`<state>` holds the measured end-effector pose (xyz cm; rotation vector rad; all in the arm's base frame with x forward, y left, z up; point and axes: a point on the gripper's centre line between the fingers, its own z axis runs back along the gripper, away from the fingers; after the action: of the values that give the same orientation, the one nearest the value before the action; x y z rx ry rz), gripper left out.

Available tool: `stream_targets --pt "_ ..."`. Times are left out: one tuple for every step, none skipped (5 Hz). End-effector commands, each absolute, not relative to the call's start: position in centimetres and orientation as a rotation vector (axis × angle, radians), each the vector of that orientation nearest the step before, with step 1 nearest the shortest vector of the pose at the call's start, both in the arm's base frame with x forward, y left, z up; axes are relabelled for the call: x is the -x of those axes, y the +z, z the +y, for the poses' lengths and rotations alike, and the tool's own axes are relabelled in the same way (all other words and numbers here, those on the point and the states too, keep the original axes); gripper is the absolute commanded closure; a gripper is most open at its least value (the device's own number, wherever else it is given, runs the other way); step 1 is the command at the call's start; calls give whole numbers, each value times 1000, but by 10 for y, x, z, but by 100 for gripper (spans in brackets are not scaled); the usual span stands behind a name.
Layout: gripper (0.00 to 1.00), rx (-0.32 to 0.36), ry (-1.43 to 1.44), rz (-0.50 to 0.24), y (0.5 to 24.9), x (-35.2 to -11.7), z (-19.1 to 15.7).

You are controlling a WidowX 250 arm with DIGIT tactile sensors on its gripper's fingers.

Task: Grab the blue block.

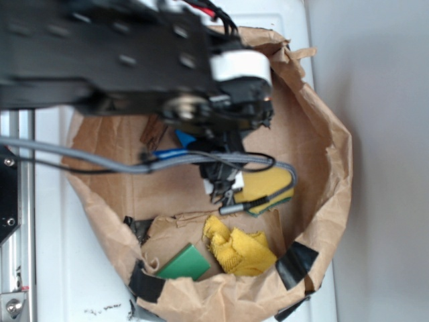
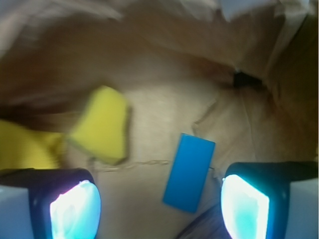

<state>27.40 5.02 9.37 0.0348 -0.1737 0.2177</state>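
Hovering with jaws spread, the tool (image 2: 159,206) sits off-centre over the blue block (image 2: 189,172); descending now, its right finger (image 2: 245,205) might strike the block

A white tabletop (image 1: 53,268) meets a plain pale grey wall (image 1: 382,80) in soft daylight.

Robot lab, aluminium rail (image 1: 25,201), paper-bag bin (image 1: 322,168), white tabletop (image 1: 50,282)

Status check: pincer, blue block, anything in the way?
Pincer open, empty, hovering over the bag floor. Blue block flat between the pads, nearer the right one, untouched. Yellow sponge off to the left, clear of the path.
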Motion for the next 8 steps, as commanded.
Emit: stream_targets --pt "0 -46 217 -239 113 -284 56" --pt "0 -46 217 -239 113 -284 56" --pt "0 1 274 -213 96 -281 68" --pt "0 66 267 -210 97 -269 77" --pt "0 97 241 -233 99 -261 81" --pt "0 94 208 -244 85 -261 79" --pt "0 55 204 -251 63 -270 68" --pt "0 31 225 -259 55 -282 57"
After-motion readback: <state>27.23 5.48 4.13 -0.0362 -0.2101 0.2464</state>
